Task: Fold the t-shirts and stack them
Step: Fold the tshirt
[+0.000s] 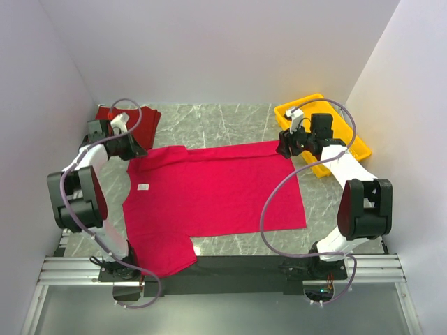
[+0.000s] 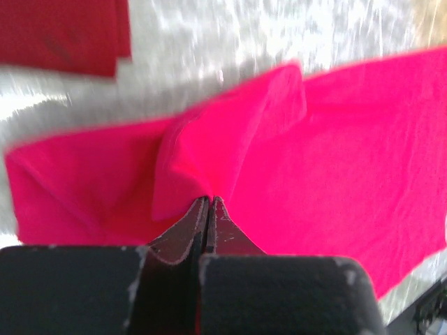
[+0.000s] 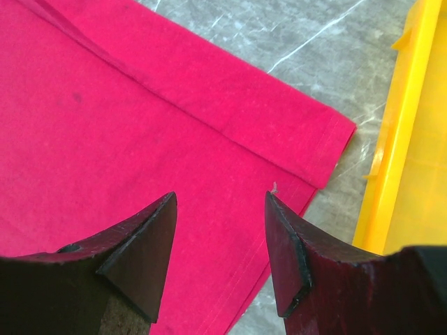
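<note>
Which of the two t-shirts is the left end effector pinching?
The bright crimson t-shirt, spread out flat in the middle; the left end effector is shut on a fold of it. The darker maroon t-shirt lies apart in the far left corner.

maroon t-shirt (image 2: 63,31): cut off top-left, blurred | yellow tray (image 3: 412,139): cut off right

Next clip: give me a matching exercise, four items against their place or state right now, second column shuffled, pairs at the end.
1 left gripper
2 right gripper
3 maroon t-shirt
4 yellow tray

A far right of the table
B open above a corner of the crimson t-shirt
C far-left corner of the table
D shut, pinching the crimson t-shirt

Pairs: 1-D, 2-B, 3-C, 4-A
</note>
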### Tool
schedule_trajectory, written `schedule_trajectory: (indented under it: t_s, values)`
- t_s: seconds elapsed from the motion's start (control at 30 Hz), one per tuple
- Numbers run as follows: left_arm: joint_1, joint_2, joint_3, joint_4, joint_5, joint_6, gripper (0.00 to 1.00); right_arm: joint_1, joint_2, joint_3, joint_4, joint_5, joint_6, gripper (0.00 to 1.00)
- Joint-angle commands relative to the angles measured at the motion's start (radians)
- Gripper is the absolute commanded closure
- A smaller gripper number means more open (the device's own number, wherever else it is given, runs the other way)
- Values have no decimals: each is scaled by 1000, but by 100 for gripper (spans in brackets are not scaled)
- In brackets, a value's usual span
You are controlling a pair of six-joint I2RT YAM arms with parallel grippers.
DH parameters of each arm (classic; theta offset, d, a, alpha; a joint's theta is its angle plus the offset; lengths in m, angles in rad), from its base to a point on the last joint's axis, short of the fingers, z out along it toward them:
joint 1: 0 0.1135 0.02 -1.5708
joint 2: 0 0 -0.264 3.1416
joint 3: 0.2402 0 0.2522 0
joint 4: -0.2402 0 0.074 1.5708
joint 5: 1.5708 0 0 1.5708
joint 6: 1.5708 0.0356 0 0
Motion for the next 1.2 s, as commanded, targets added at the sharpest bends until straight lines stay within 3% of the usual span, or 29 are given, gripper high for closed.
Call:
schedule_trajectory:
  t_s: [0.0, 0.17, 0.63, 0.77, 0.8, 1.03, 1.17]
  values:
    - [3, -112, -71, -25, 35, 58, 99, -9, -54, -11, 31, -17, 8, 40]
    - [3, -216, -159, -91, 2, 94, 99, -8, -55, -22, 45, -29, 11, 40]
    - [3, -270, -234, -162, -47, 133, 99, -8, -59, -32, 68, -49, 28, 40]
    - [3, -273, -229, -156, -89, 127, 93, -9, -62, -37, 70, -48, 23, 40]
    - [2, -275, -223, -156, -104, 127, 86, -9, -62, -37, 70, -48, 21, 40]
    - [-7, -253, -171, -240, -305, 115, 66, -9, -59, -42, 82, -52, 32, 40]
    - [-9, -367, -206, -140, -347, 44, 53, -8, -51, -34, 77, -49, 26, 40]
